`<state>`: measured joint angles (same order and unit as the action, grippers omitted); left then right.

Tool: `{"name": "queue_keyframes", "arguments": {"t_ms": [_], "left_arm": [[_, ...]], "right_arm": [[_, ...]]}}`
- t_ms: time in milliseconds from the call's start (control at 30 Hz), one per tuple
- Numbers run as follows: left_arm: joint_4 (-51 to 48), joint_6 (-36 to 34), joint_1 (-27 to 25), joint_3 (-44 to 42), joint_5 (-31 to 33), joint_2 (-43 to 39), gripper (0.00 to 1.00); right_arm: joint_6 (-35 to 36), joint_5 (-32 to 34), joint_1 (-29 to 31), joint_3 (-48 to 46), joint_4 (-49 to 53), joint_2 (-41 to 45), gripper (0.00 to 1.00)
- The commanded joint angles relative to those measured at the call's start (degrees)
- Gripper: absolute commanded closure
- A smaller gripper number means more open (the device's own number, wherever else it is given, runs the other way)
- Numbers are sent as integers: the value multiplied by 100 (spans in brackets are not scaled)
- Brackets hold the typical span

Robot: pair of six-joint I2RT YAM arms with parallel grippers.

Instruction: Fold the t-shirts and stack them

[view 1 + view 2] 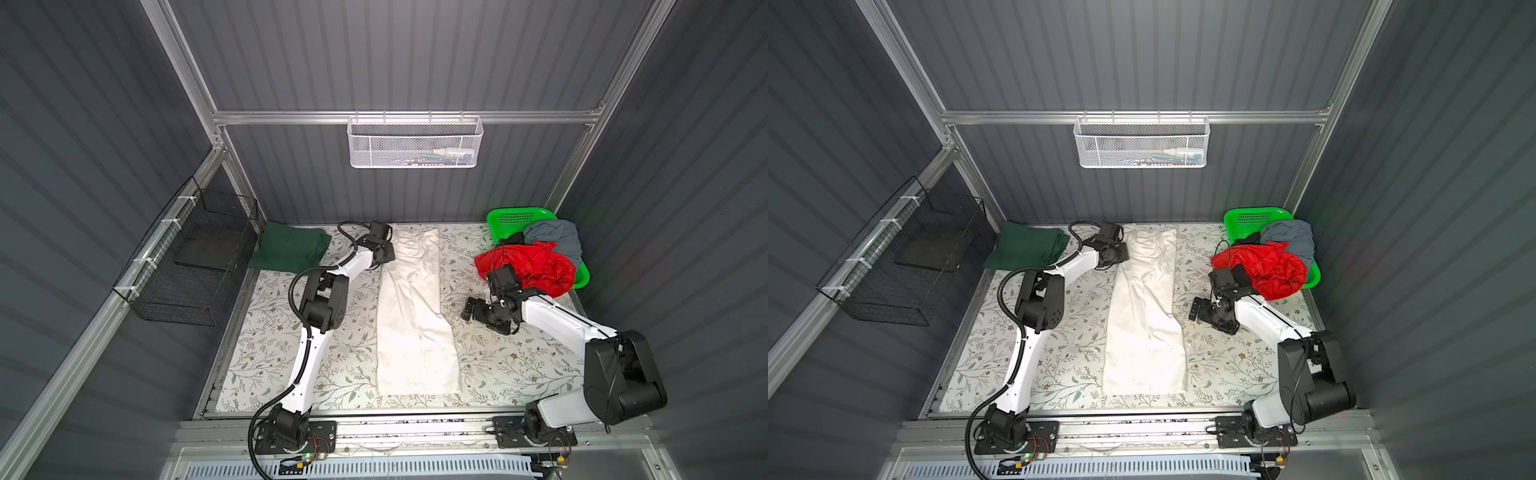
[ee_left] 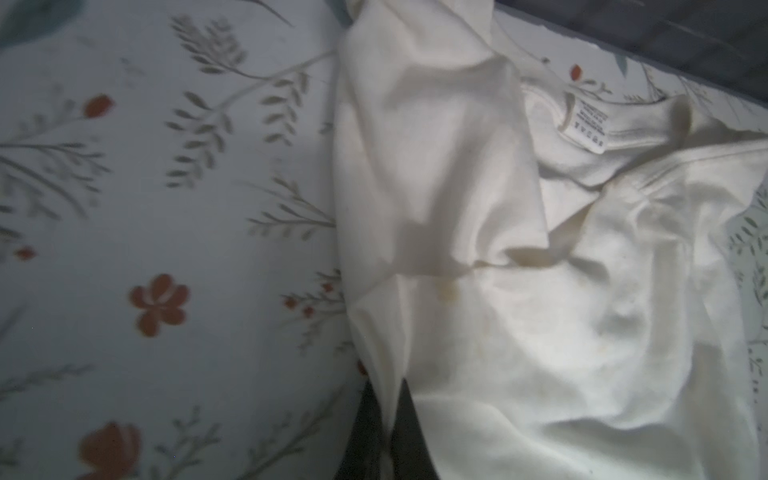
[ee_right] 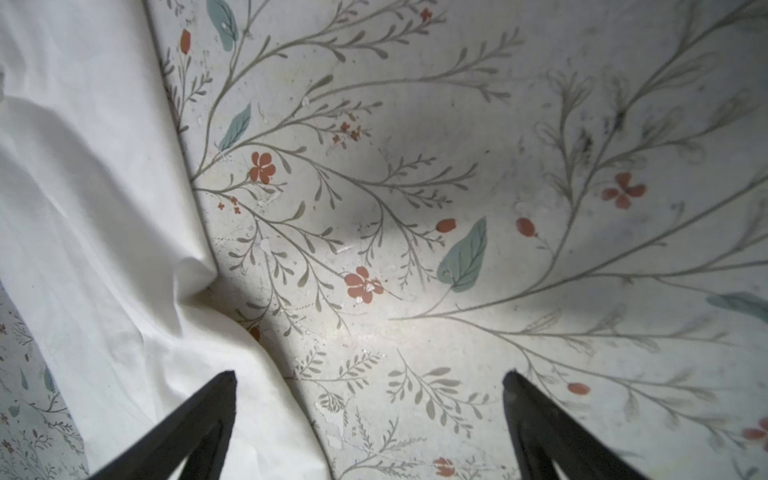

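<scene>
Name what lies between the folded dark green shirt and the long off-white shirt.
The left hand and its wrist, over floral table cover; both top views show it.

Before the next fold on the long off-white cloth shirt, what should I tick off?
1. Left gripper shut on the off-white cloth shirt near its collar: ok.
2. Right gripper holding the shirt: not ok, open beside its edge.
3. Shirt folded into a long narrow strip: ok.
4. Folded dark green cloth shirt lies apart from it: ok.
5. Pinch catches every layer: cannot tell.
</scene>
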<state>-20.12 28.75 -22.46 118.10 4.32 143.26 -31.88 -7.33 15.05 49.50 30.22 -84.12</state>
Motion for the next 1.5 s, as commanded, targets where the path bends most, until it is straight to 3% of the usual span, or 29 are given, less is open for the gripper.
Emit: {"name": "queue_keyframes", "arguments": {"t_ms": [0, 133, 167, 200, 300, 400, 467, 633, 833, 1267, 1467], "left_arm": [[-252, 190, 227, -71, 97, 16, 100], [-363, 105, 277, 206, -277, 149, 94], [-356, 113, 281, 188, -348, 132, 81], [-328, 102, 280, 143, -422, 100, 60], [-280, 15, 273, -75, -596, -91, 39], [14, -83, 268, -664, -625, -568, 9], [256, -115, 268, -1165, -589, -992, 1], [783, -85, 242, -2388, -702, -2061, 0], [1194, 140, 175, -4000, -866, -3332, 0], [216, 187, -210, -6677, -467, -6500, 0], [-51, 654, -487, -7633, -843, -7738, 2]], "right_arm": [[66, 14, 72, 220, 121, -94, 1], [-19, 18, 164, 224, 123, -21, 1], [-61, -26, 184, 180, 85, 16, 1], [-136, -53, 212, 136, 51, 67, 1], [-335, -53, 309, -46, 2, 256, 1], [-502, 33, 470, -230, -20, 509, 1], [-601, -111, 562, -391, -97, 663, 1], [-1060, -536, 631, -977, -486, 950, 1], [-1221, -570, 890, -1315, -629, 1248, 1], [-1775, -787, 1279, -2014, -851, 1740, 1], [-2088, -1038, 1501, -2493, -1009, 1967, 7]]}}
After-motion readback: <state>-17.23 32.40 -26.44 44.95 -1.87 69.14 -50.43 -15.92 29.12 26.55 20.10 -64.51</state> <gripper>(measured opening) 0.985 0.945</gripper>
